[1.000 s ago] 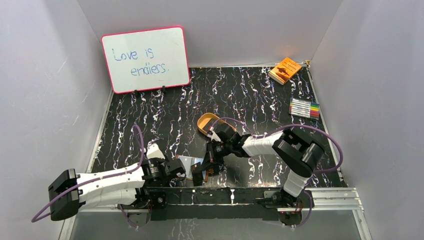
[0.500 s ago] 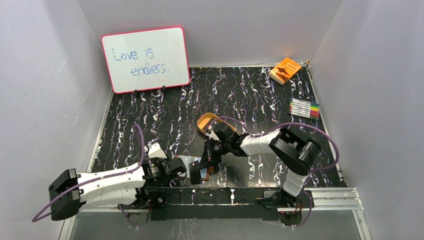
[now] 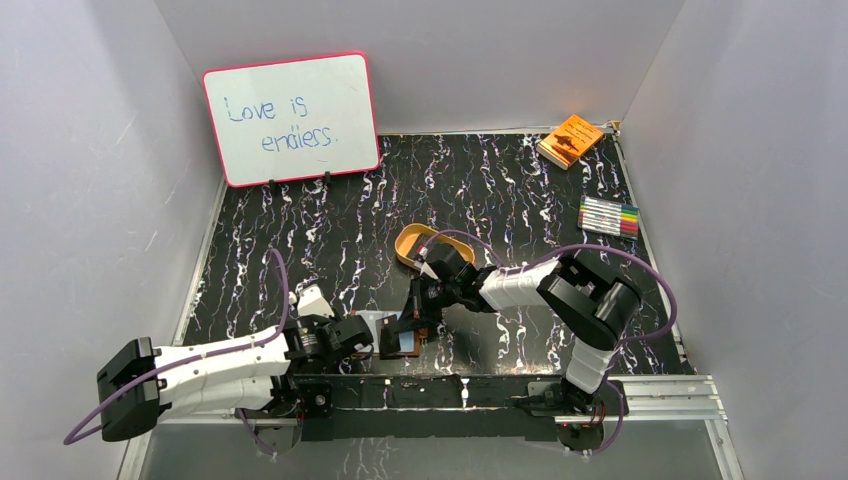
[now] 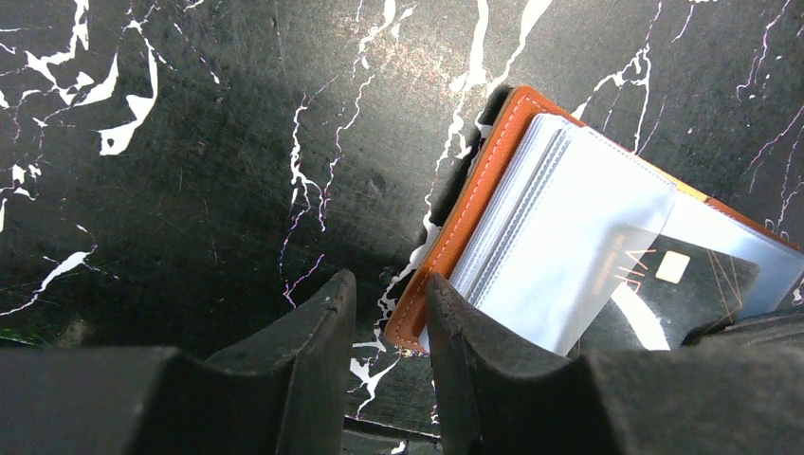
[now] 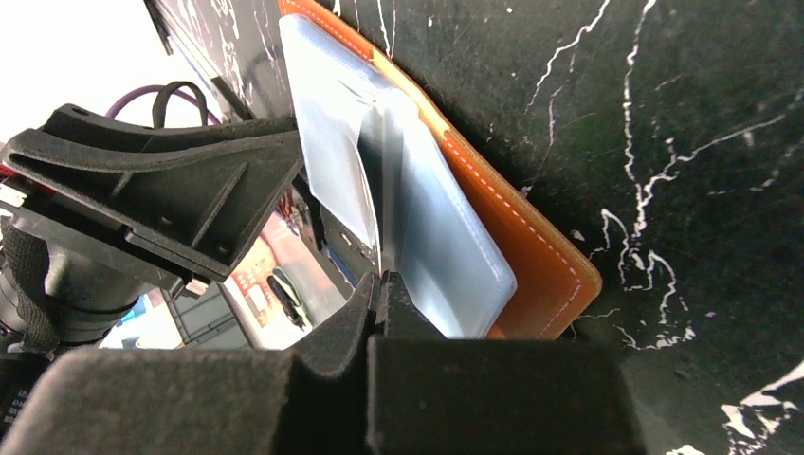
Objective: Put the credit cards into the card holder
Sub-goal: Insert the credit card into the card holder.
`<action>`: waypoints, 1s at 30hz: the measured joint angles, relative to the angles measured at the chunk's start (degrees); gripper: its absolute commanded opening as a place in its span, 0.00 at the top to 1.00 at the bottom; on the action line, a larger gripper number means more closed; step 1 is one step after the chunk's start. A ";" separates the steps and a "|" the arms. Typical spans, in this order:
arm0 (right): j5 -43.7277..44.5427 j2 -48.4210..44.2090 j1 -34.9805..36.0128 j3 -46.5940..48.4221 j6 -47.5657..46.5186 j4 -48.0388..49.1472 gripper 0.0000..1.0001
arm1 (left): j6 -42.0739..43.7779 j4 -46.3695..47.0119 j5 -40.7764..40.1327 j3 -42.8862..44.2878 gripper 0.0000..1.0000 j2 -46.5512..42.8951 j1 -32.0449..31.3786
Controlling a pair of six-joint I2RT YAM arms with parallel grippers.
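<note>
Near table (image 4: 190, 171) edge, centre: card holder (image 4: 471, 223) lies open, clear sleeves up. Left gripper (image 4: 387, 284) jaws narrowly apart, nothing between them; one finger sits at the holder's corner, apparently to steady it. Right gripper (image 5: 379, 281) jaws fully closed on a thin edge, seemingly the black card (image 4: 687, 280), half inside a sleeve.

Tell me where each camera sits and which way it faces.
Top external: high above the near edge, looking down the table; left gripper and right gripper show.
Left wrist: looks down at the card holder and sleeved black card; own fingers show.
Right wrist: low, faces the left gripper across the holder; own shut fingers pinch the card.
Shared: both wrist views see the holder's sleeves.
</note>
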 measured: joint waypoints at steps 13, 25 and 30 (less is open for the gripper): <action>2.60 0.00 -0.48 0.24 0.66 -0.44 1.00 | 0.26 0.31 0.07 -0.24 0.69 -0.31 0.00; 2.97 0.00 -0.59 0.52 2.38 -0.35 1.00 | 1.31 1.05 0.15 -0.26 0.70 0.13 0.02; 3.28 0.09 -0.50 0.59 3.39 0.13 1.00 | 1.53 1.14 0.17 -0.26 0.70 0.26 0.02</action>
